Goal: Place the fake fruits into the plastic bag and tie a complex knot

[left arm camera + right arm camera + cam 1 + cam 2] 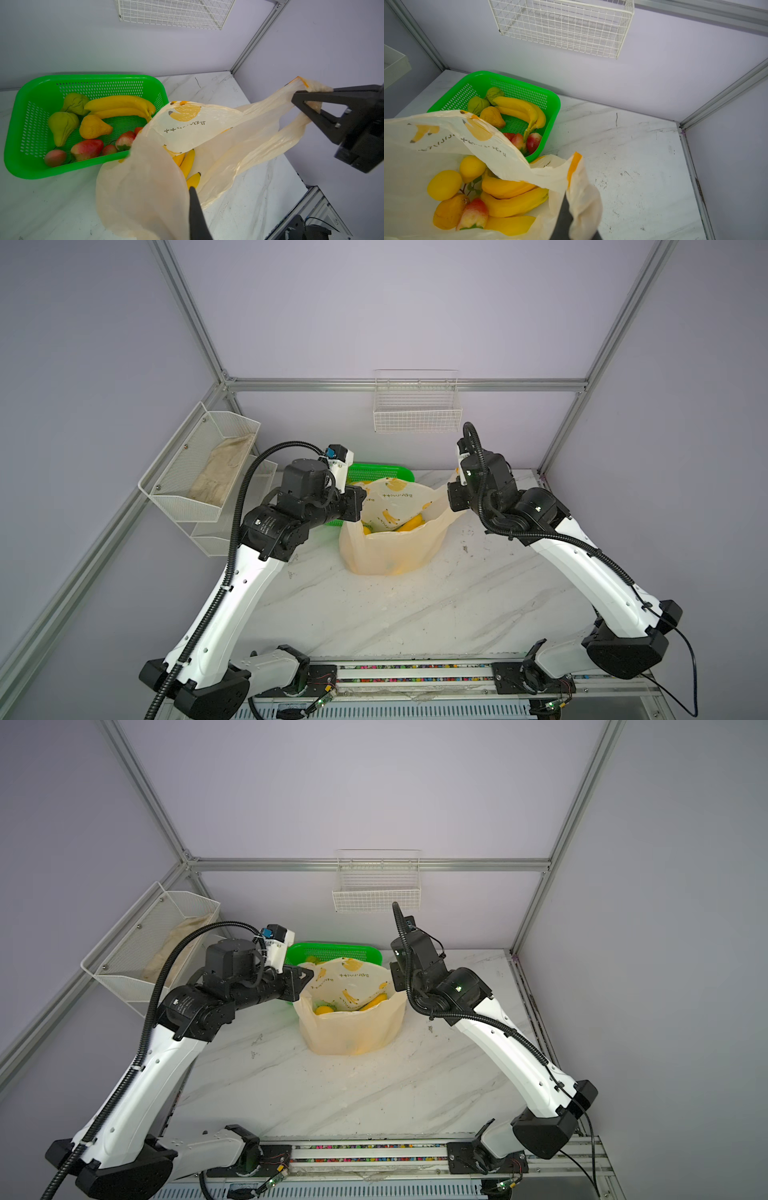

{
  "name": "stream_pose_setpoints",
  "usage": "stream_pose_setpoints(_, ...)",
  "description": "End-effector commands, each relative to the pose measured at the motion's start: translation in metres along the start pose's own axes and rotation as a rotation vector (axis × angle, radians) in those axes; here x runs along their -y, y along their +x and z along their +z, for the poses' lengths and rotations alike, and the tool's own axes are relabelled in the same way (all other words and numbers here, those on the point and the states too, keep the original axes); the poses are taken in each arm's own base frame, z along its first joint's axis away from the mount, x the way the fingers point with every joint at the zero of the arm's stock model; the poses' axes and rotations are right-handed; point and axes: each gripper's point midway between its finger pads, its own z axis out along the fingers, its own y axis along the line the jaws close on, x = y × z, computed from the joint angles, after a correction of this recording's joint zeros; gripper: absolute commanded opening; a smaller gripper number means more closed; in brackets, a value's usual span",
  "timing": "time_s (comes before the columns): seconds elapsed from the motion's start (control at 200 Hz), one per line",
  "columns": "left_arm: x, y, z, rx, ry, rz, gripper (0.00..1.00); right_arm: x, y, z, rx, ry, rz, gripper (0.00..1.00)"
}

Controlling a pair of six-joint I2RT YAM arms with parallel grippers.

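The left gripper [306, 976] and the right gripper [307, 97] were each closed tight on the bag [390, 551], at opposite sides of its open mouth; some fruits [508, 199] lay inside.

Your left arm [253, 585] rises from its base and leans inward, elbow high, wrist roughly level. The left tool [306, 977] points toward the middle. Its jaws are closed, pinching one handle strip of the plastic bag [353, 1027].

Your right arm [582, 560] comes in from the opposite side, wrist tipped up, with the right tool [299, 99] aimed inward. Its jaws are closed too, clamped on the other handle strip.

Both tools are held aloft, well apart from each other.
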Motion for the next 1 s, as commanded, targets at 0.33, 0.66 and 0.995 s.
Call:
stream_pose_setpoints(0.33,-0.021,-0.032,-0.002,0.068,-0.075,0.037,0.0,0.017,-0.035,-0.012,0.097,0.009,0.012,0.0)
stream_pose_setpoints(0.66,-0.022,-0.033,0.019,0.113,-0.003,0.09,0.2,0.029,0.0,0.043,-0.003,0.053,0.01,0.0)
stream_pose_setpoints(0.995,0.019,-0.013,-0.029,0.24,0.193,0.441,0.77,0.02,-0.003,0.059,-0.007,0.0,0.007,0.0)
